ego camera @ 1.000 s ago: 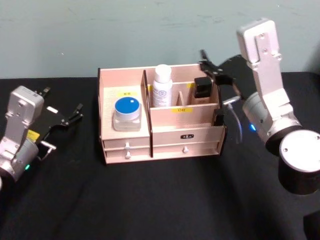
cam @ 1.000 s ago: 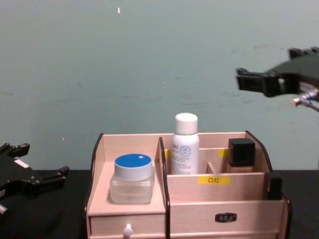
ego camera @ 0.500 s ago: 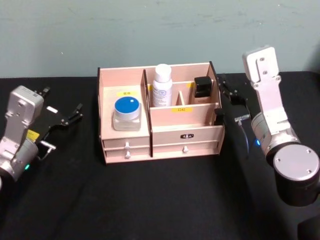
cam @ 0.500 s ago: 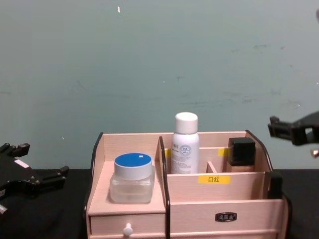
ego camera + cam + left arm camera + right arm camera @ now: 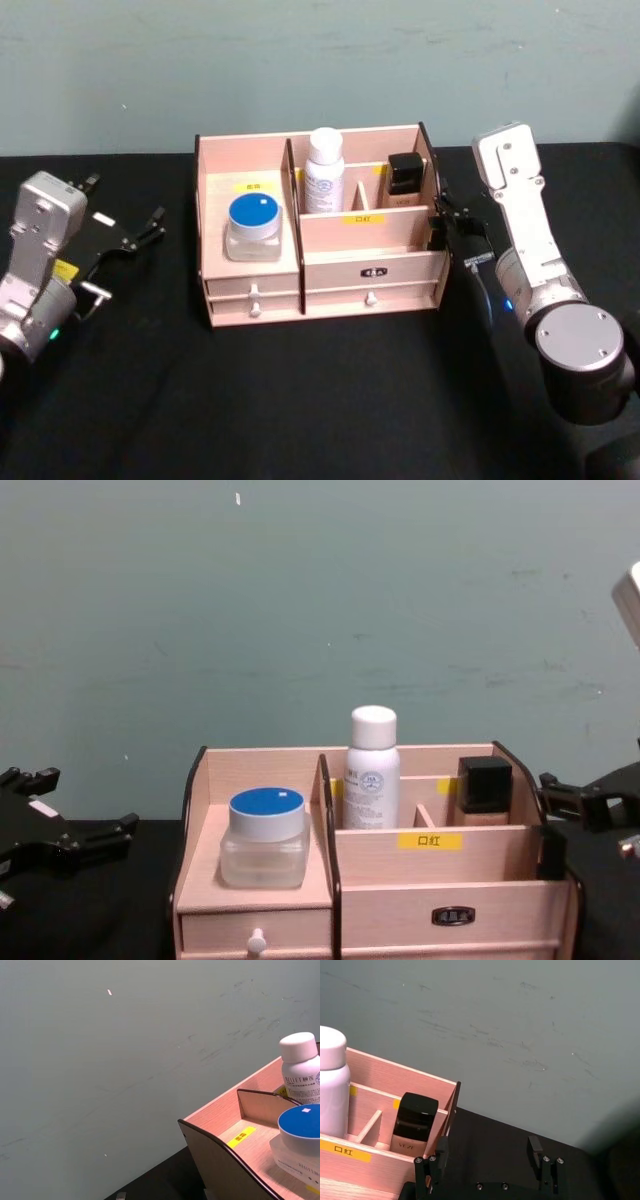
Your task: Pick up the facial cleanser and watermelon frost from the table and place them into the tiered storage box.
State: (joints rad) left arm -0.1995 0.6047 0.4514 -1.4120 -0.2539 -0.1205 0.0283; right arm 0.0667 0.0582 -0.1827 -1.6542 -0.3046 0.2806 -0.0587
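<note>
- my right gripper (image 5: 455, 225) sits just beside the right side panel of the tiered storage box (image 5: 320, 280), low over the black table (image 5: 300, 400); in the right wrist view its fingers (image 5: 535, 1152) stand apart with nothing between them.
- my left gripper (image 5: 125, 235) is parked well off to the left of the box, over the table, its black fingers spread and empty.
- in the box, a clear jar with a blue lid (image 5: 255, 226) stands upright in the left compartment, in front of a yellow label.
- a white bottle (image 5: 324, 170) with a white cap stands upright in the back middle compartment, against the divider next to the jar's bay.
- a small bottle with a black cap (image 5: 404, 180) stands in the back right compartment, near the right gripper.
- i can't tell from the labels which of these is the facial cleanser or the watermelon frost.
- all three front drawers are shut, each with a white knob (image 5: 254, 292).
</note>
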